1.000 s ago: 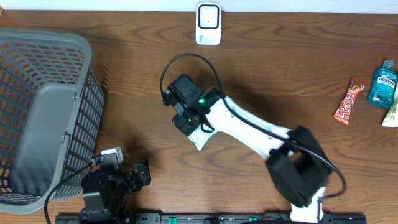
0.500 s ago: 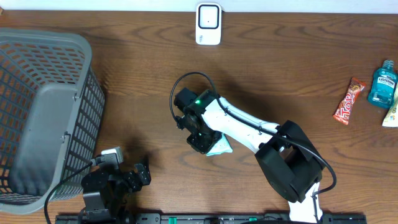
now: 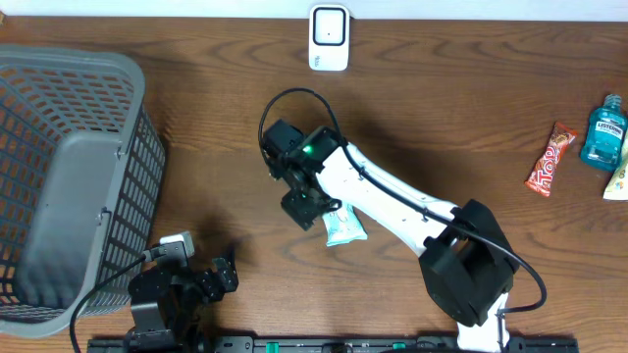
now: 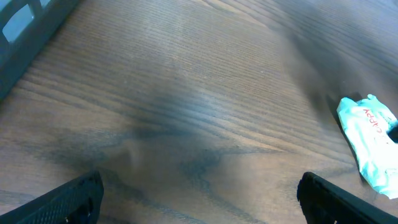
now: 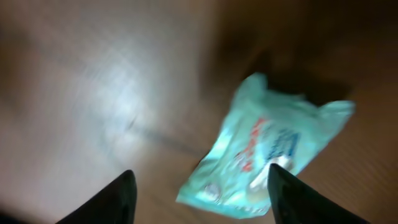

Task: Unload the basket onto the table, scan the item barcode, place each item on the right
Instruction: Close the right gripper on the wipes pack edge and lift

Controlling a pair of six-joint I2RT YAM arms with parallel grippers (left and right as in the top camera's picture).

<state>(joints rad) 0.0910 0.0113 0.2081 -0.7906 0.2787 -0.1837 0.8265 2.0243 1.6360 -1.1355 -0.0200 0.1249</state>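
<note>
A light-blue packet (image 3: 345, 227) with red lettering lies flat on the wooden table near the middle. My right gripper (image 3: 306, 203) hovers just to its upper left, jaws open. In the right wrist view the packet (image 5: 267, 149) sits on the table below and between the spread fingers (image 5: 121, 199), apart from them. A white scanner (image 3: 329, 37) stands at the table's far edge. My left gripper (image 3: 211, 279) rests open near the front left; in its wrist view the gripper (image 4: 208, 205) has only bare wood between its jaws, and the packet (image 4: 370, 140) lies far to the right.
A large grey mesh basket (image 3: 69, 176) fills the left side. A red candy bar (image 3: 549, 157), a blue bottle (image 3: 601, 130) and another item (image 3: 618, 181) lie at the far right edge.
The right gripper carried the packet down toward the table's front, opened, and drew back to the upper left. The packet now lies free on the table. The left arm has not moved.
</note>
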